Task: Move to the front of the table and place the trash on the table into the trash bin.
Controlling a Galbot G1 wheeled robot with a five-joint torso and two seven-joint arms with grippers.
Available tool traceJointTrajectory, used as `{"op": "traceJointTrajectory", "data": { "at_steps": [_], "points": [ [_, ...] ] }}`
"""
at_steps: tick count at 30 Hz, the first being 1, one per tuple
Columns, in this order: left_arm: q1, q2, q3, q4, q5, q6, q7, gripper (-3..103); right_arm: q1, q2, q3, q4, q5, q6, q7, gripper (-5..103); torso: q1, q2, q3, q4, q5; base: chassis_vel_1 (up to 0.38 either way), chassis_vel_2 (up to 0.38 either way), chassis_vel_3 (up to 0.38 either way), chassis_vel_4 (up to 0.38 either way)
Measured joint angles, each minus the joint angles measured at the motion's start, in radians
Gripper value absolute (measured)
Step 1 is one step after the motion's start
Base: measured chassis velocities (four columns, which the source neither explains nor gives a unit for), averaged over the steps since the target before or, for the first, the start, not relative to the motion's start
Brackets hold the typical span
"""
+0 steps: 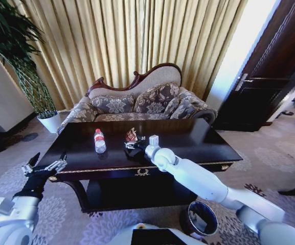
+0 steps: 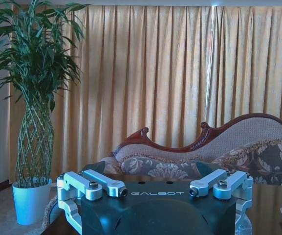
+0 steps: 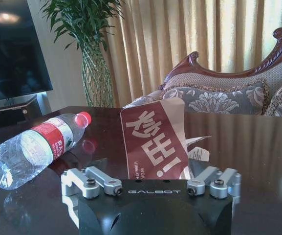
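On the glossy black table (image 1: 198, 145) a clear bottle (image 1: 100, 141) with a red cap lies on its side, left of a reddish-brown wrapper (image 1: 131, 135). My right gripper (image 1: 134, 147) reaches over the table's front edge and stands open just short of the wrapper. In the right wrist view the wrapper (image 3: 155, 142) stands upright ahead of the open gripper (image 3: 153, 187), with the bottle (image 3: 33, 147) beside it and a small white scrap (image 3: 199, 154) behind. The trash bin (image 1: 201, 219), dark with a shiny rim, sits on the carpet under my right arm. My left gripper (image 1: 45, 166) hangs open near the table's left front corner.
A patterned sofa (image 1: 137, 102) stands behind the table before gold curtains. A tall plant in a white pot (image 1: 49, 121) is at the back left and a dark door (image 1: 270, 76) at the right. In the left wrist view, plant (image 2: 33, 122) and sofa (image 2: 219, 147) lie beyond the gripper (image 2: 156, 191).
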Motion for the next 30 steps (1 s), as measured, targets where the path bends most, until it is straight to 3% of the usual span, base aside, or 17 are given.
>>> {"op": "traceJointTrajectory", "data": {
  "at_steps": [2,8,14,17,23,30],
  "points": [
    [0.001,0.000,-0.002,0.000,0.000,-0.004,0.000,100,-0.001,0.003,-0.002,-0.001,-0.005,0.002,0.000,84,0.000,0.000,0.000,0.0000,0.0000,0.000,0.000,0.000,0.000],
    [0.001,-0.001,-0.002,0.000,0.000,-0.008,0.000,100,-0.001,0.002,-0.003,-0.002,-0.010,0.005,0.000,67,0.000,0.000,0.000,0.0001,0.0000,0.000,0.000,0.000,0.000],
    [-0.001,0.000,0.000,0.000,0.000,-0.008,-0.001,100,-0.006,-0.008,0.003,0.002,-0.013,0.008,0.000,40,0.000,0.000,0.000,0.0000,0.0000,0.000,0.000,0.000,0.000],
    [-0.001,0.000,0.001,0.000,0.000,-0.009,-0.001,100,-0.009,-0.012,0.005,0.005,-0.015,0.009,0.000,34,0.000,0.000,0.000,0.0000,0.0000,0.000,0.000,0.000,0.000],
    [-0.001,0.001,0.000,0.000,0.000,-0.012,-0.001,100,-0.019,-0.018,0.011,0.012,-0.018,0.017,0.000,7,0.000,0.000,0.000,0.0000,0.0000,0.000,0.000,0.000,0.000],
    [-0.001,0.001,0.000,0.000,0.000,-0.013,-0.001,100,-0.028,-0.026,0.015,0.024,-0.019,0.023,0.001,0,0.000,0.000,0.000,0.0000,0.0001,0.000,0.000,0.000,0.000]
  ]
}}
